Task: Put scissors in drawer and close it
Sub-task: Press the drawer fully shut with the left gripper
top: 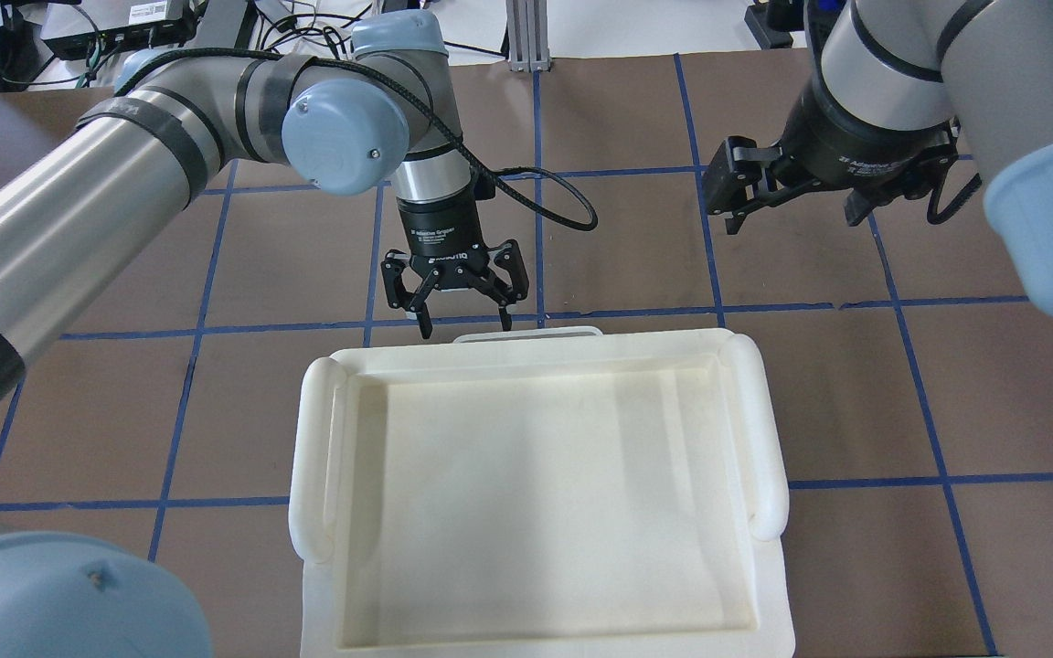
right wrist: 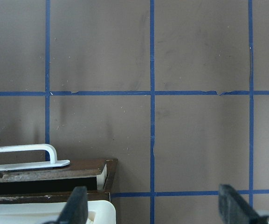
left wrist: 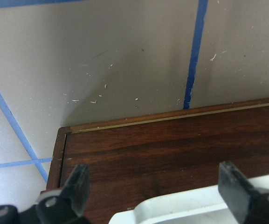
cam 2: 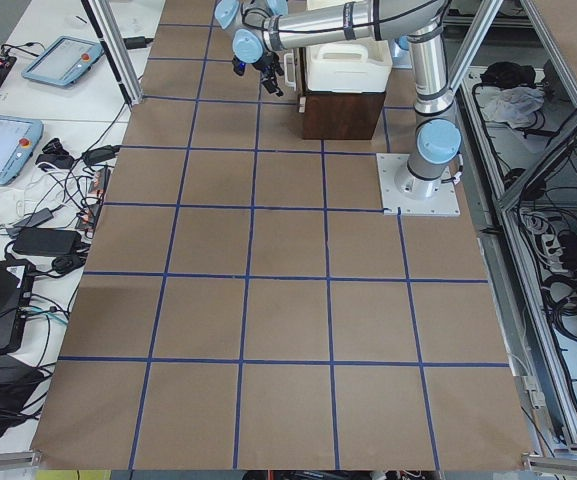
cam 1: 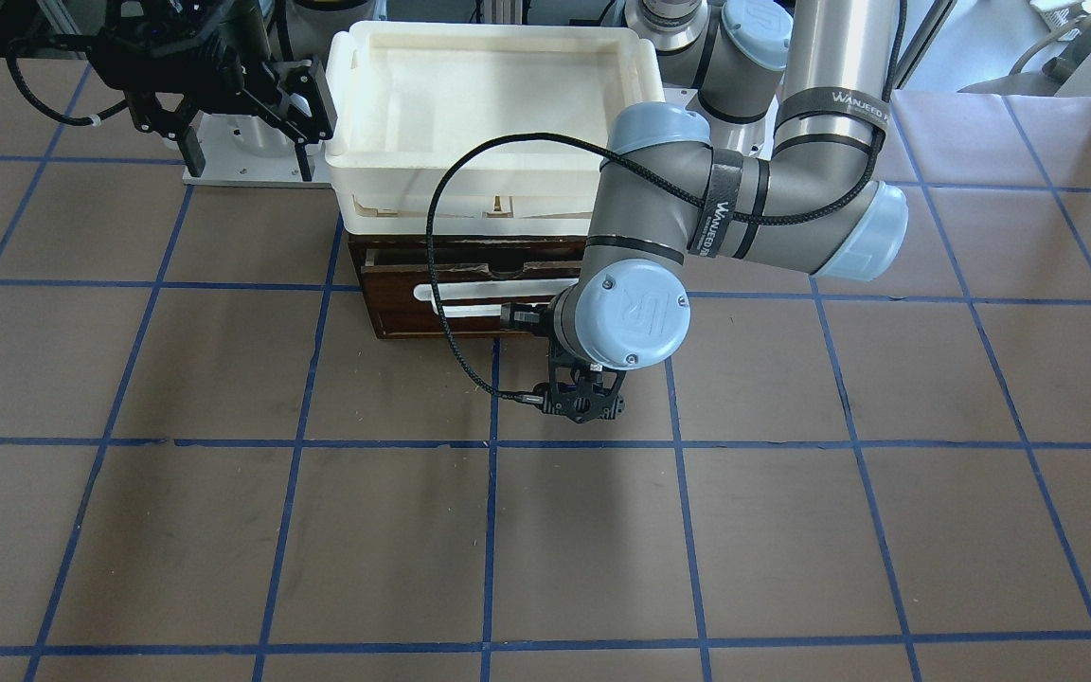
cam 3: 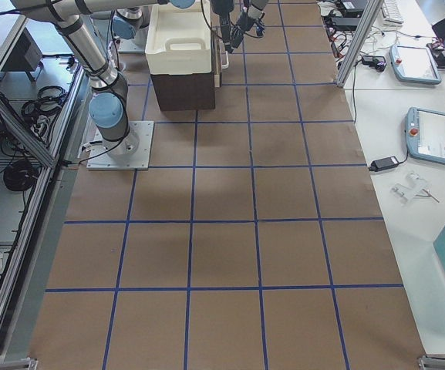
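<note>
The drawer's dark brown front (left wrist: 171, 149) with its long white bar handle (left wrist: 171, 207) faces away from the robot, under a white plastic tray. In the front-facing view the front (cam 1: 394, 313) stands slightly out from the cabinet, with a narrow dark gap behind it. The inside is hidden and no scissors show in any view. My left gripper (top: 462, 324) is open at the handle (top: 526, 334), its fingers (left wrist: 78, 186) spread on either side of the handle's end without holding it. My right gripper (top: 792, 215) is open and empty, above the table beside the cabinet.
The white plastic tray (top: 316, 457) sits on top of the dark cabinet (cam 3: 182, 89) and covers it from above. The brown table has a blue tape grid. In the front-facing view the left arm's wrist joint (cam 1: 631, 317) hides the handle's right part.
</note>
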Controlling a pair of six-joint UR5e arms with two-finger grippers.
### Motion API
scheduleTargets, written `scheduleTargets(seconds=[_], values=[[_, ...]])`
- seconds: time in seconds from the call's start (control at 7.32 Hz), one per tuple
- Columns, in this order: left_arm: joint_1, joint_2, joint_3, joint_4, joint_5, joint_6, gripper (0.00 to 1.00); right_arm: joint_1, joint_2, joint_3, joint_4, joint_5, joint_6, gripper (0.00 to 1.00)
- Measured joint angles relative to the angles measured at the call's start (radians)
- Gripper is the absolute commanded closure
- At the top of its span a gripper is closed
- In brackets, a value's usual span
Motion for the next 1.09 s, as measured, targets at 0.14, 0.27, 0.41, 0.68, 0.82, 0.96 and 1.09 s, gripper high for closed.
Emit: scheduleTargets(seconds=[0.14, 0.27, 0.41, 0.68, 0.82, 0.96, 1.09], values=[[-0.001, 0.006, -0.011, -0.004, -0.001, -0.001, 0.00, 0.000, 0.000, 0.000, 0.000, -0.001, 0.000, 0.00], [-0.001, 0.010, -0.017, -0.015, -0.001, -0.001, 0.00, 0.000, 0.000, 0.000, 0.000, -0.001, 0.000, 0.00], [-0.001, 0.013, -0.019, -0.027, -0.001, 0.000, 0.00, 0.000, 0.000, 0.000, 0.000, -0.001, 0.000, 0.00], [-0.007, 0.013, -0.020, -0.049, -0.003, -0.001, 0.00, 0.000, 0.000, 0.000, -0.001, -0.001, 0.000, 0.00], [-0.012, 0.015, -0.020, -0.059, -0.004, -0.001, 0.00, 0.000, 0.001, 0.000, -0.001, 0.001, 0.000, 0.00], [-0.015, 0.017, -0.020, -0.066, -0.004, -0.001, 0.00, 0.000, 0.001, 0.000, -0.001, 0.002, 0.000, 0.00], [-0.016, 0.018, -0.021, -0.070, -0.004, -0.002, 0.00, 0.000, 0.001, 0.000, -0.001, 0.002, 0.000, 0.00]])
